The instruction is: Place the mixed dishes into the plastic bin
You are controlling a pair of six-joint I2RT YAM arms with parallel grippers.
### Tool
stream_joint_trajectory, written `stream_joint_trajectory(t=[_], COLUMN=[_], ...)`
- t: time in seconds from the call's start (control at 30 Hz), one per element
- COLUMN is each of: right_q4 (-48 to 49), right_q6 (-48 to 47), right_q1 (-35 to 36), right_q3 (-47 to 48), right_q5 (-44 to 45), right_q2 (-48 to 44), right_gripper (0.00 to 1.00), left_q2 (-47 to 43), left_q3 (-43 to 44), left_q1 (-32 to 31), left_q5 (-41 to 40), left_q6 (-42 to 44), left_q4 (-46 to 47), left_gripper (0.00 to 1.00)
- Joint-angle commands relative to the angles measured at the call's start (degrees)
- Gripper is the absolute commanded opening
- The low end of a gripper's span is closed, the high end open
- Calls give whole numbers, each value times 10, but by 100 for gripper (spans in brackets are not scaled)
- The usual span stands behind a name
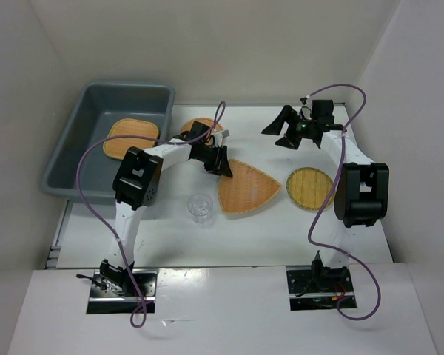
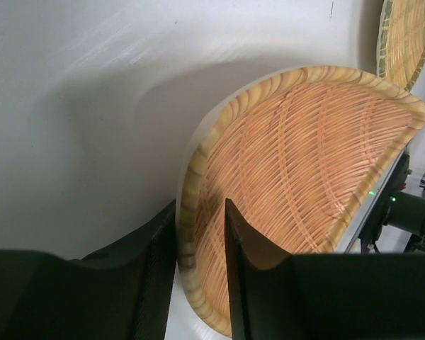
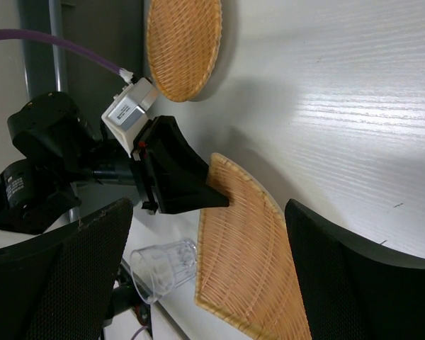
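My left gripper [image 1: 220,164] [image 2: 200,205] straddles the rim of the orange rounded-triangle tray [image 1: 250,186] [image 2: 304,163] [image 3: 248,269] at its far-left corner. One finger is outside against the rim, the other inside over the weave with a small gap showing. That tray lies on the table. A rounded-square tray [image 1: 131,138] lies in the grey plastic bin [image 1: 74,148]. A round orange tray [image 1: 207,124] [image 3: 184,46] is partly hidden behind the left arm. A yellower round tray [image 1: 311,188] [image 2: 404,35] lies to the right. The clear cup [image 1: 200,208] [image 3: 163,265] stands near the triangle tray. My right gripper [image 1: 280,135] [image 3: 209,205] hangs open and empty at the back.
White walls close in the table on the left, back and right. The bin overhangs the table's left edge. A purple cable loops over each arm.
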Motion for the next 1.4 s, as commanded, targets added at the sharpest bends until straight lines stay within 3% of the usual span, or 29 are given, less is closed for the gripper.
stream_joint_trajectory(t=[0.0, 0.17, 0.33, 0.63, 0.87, 1.1, 1.37], right_q4=[20, 25, 30, 79, 98, 93, 98], right_q6=[-5, -5, 0, 63, 78, 78, 78], right_q1=[-3, -3, -3, -55, -103, -103, -103], right_q3=[-8, -8, -8, -3, -42, -48, -64], right_q5=[-7, -7, -7, -79, -25, 2, 8], right_q2=[-29, -29, -34, -77, -134, -140, -140], right_gripper=[93, 93, 93, 100, 100, 100, 100], left_q2=[22, 16, 11, -56, -83, -148, -316], left_q3=[-1, -1, 19, 105, 195, 194, 55], left_q1=[-1, -1, -1, -1, 50, 152, 379], left_q5=[17, 17, 17, 32, 52, 34, -82], left_q6=[5, -13, -32, -71, -150, -209, -220], left_q4=[5, 11, 16, 10, 33, 82, 76], left_gripper=[36, 25, 0, 0, 0, 0, 0])
